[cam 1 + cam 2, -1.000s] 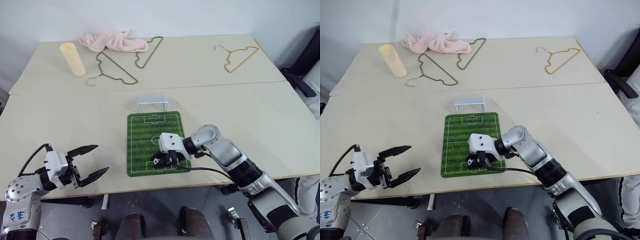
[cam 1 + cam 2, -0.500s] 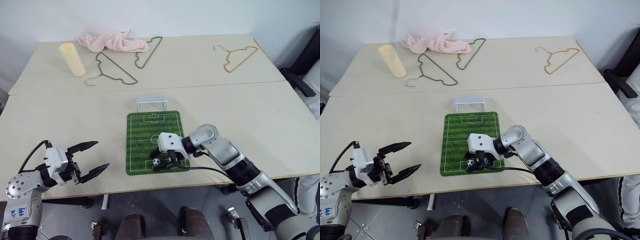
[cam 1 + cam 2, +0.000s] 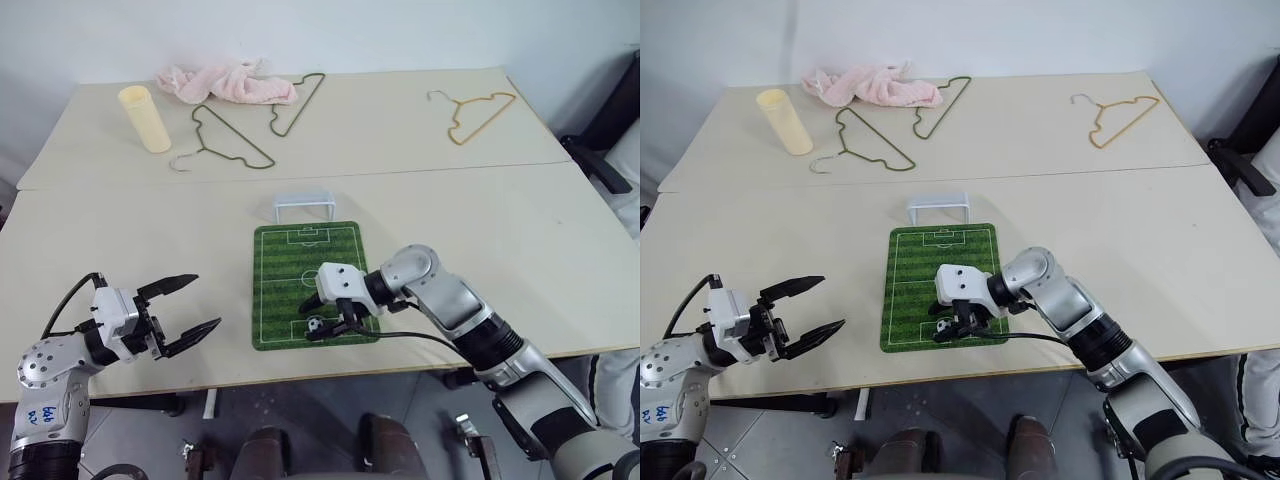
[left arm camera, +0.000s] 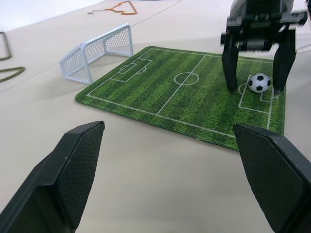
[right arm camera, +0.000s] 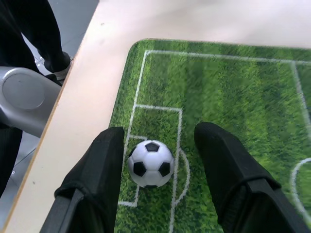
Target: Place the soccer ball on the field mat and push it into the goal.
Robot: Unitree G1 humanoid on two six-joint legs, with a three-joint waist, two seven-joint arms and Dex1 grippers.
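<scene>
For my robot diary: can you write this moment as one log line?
soccer ball: on field mat, released | right gripper: fingers open around ball | goal: empty | left gripper: open, idle

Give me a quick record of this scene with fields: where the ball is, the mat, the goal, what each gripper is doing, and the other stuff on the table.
soccer ball: on the field mat, in the penalty box at the end far from the goal, between the right gripper's fingers, not clamped
field mat: flat on the table near its front edge
goal: upright, at the mat's far end
right gripper: open, straddling the ball
left gripper: open, empty, off the mat
other items: pink cloth, two green hangers, orange hanger, cream cylinder
</scene>
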